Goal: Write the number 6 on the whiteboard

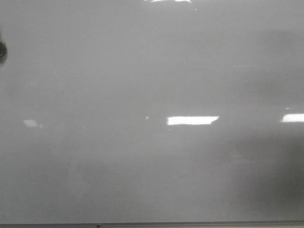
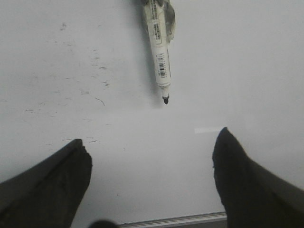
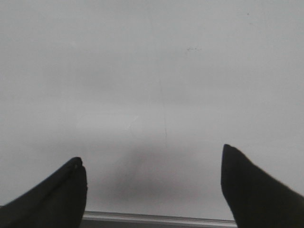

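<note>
Front view: metal edge strip (image 1: 190, 223) nearest the camera along the bottom, whiteboard (image 1: 142, 71) filling everything above it, glossy pale grey. Bright rectangular reflections (image 1: 192, 120) mid-board and at right, another at the top edge. Small dark object (image 1: 2, 50) cut off at the left border, can't identify. No marker stroke visible anywhere on the surface, so no number 6 on the board in this view. No arms or claws in shot. Left wrist view: left gripper (image 2: 152, 147) wide open, both dark fingers (image 2: 52, 185) spread well apart, nothing between them, holding nothing. Marker (image 2: 160, 47) lying on the whiteboard (image 2: 247, 57) ahead of the fingers, uncapped, dark tip pointing back toward the claw, barcode label on the barrel; apart from both fingers. Faint smudges and specks (image 2: 95, 85) beside it, not a digit. Edge strip (image 2: 175, 220) under the fingers. Right wrist view: right gripper (image 3: 152, 154) also wide open, empty, over bare whiteboard (image 3: 142, 57) near its edge strip (image 3: 156, 218). Faint hairline streak (image 3: 164, 118) on the surface, soft shadow below it.
</note>
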